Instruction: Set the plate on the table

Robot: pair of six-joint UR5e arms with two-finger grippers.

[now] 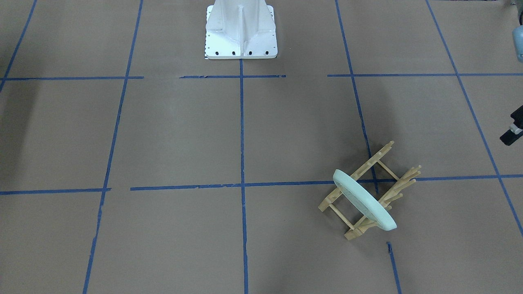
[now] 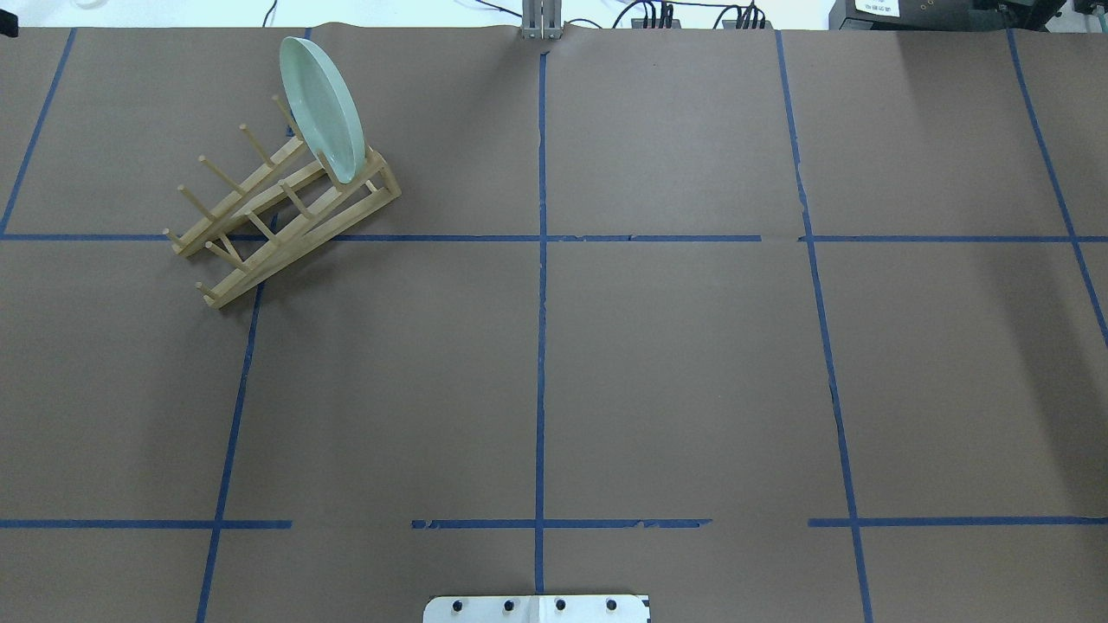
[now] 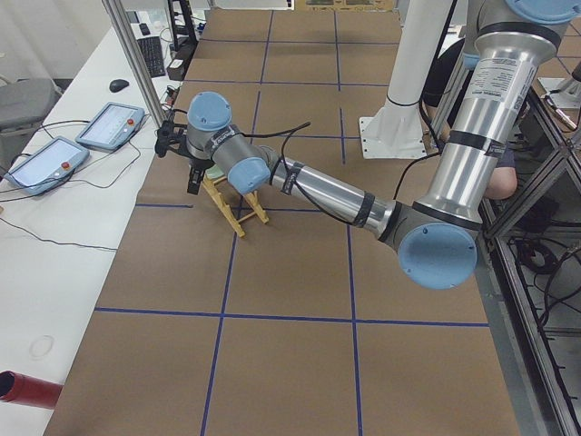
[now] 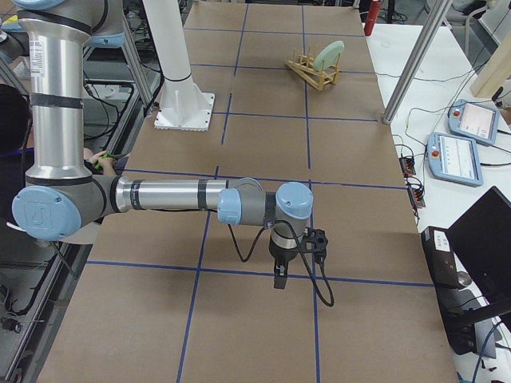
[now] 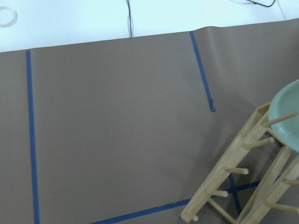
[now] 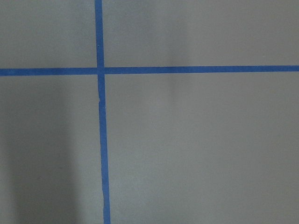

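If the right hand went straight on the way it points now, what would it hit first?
The right hand points straight down, so it would likely meet the bare table first, near a blue tape crossing. Its wrist view shows nothing in between; the gap is hard to judge.

Silver tube links on left arm (image 3: 322, 193) and right arm (image 4: 168, 195). Pale blue joint caps (image 3: 437, 257), black bands (image 3: 363, 211), printed label (image 3: 495, 80). Loose black cable (image 4: 322, 287) at wrist. White base (image 1: 241, 41) with black bolts (image 1: 233, 53). Black left gripper (image 3: 194, 184) and right gripper (image 4: 278, 281).
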